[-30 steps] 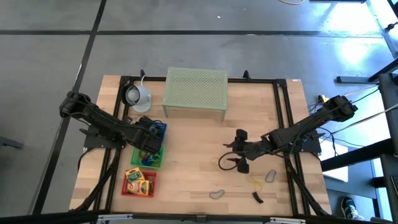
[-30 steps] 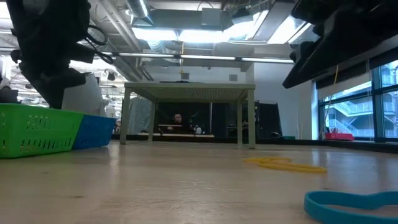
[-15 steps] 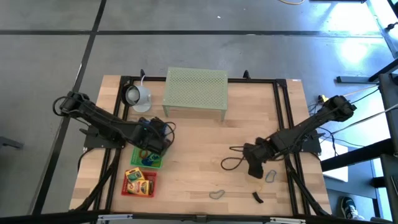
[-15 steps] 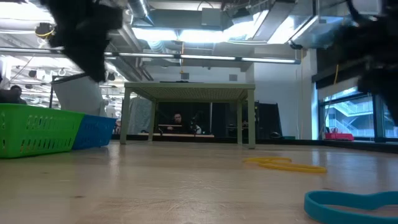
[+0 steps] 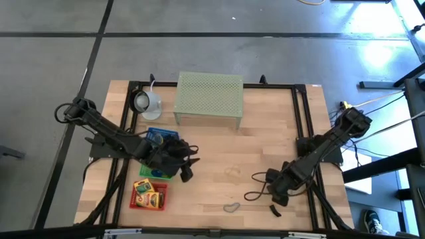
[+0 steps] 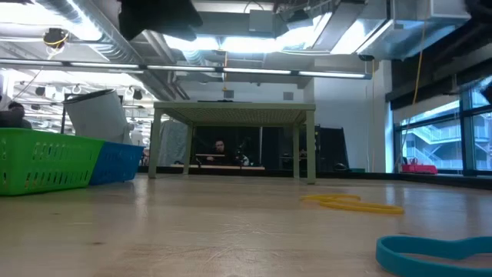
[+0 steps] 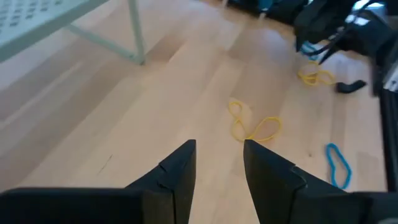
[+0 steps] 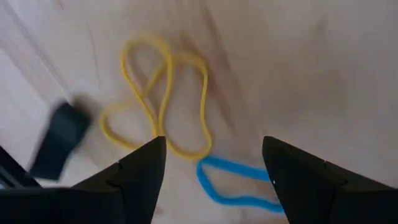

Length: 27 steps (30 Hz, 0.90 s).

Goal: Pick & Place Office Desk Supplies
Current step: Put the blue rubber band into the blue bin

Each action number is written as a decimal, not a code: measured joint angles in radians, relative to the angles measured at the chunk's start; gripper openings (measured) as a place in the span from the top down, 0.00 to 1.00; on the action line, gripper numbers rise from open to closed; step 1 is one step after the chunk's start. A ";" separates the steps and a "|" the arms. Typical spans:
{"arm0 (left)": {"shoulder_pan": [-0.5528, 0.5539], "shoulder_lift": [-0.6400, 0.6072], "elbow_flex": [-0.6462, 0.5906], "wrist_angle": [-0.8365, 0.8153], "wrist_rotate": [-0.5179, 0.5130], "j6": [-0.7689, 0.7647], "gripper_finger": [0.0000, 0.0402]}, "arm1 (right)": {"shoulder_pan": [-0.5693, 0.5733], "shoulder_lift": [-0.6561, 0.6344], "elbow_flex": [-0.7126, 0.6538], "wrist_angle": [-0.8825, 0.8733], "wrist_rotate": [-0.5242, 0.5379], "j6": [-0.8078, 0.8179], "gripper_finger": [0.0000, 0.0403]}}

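Yellow loops with a blue loop touching them – on bare wood under the right gripper, fingers wide apart, empty. Black clip just beside. Left gripper – parted, empty – aims across the table at another yellow loop. Mesh stand well behind.

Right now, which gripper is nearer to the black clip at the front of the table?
The right. The right gripper hovers just beside the black clip, open and empty. The left gripper is far across the table, near the green basket.
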 joint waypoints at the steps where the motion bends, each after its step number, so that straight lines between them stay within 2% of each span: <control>1: -0.004 0.000 0.000 0.014 0.000 0.015 0.68 | 0.008 0.006 0.000 -0.006 -0.020 0.010 0.35; 4: -0.006 0.000 0.000 0.032 -0.005 0.045 0.68 | 0.019 0.009 0.000 -0.018 -0.063 0.042 0.37; 11: 0.003 0.000 0.000 0.032 -0.007 0.052 0.68 | 0.023 0.009 0.000 -0.106 -0.041 0.060 0.42; 17: 0.003 0.000 0.000 0.033 -0.007 0.057 0.69 | 0.024 0.019 0.000 -0.133 0.017 -0.008 0.45; 23: 0.003 0.000 0.000 0.032 -0.007 0.058 0.69 | 0.026 0.063 0.000 -0.133 -0.066 -0.071 0.46; 27: 0.003 0.000 0.000 0.032 -0.007 0.058 0.69 | 0.026 0.079 0.000 -0.131 -0.075 -0.143 0.47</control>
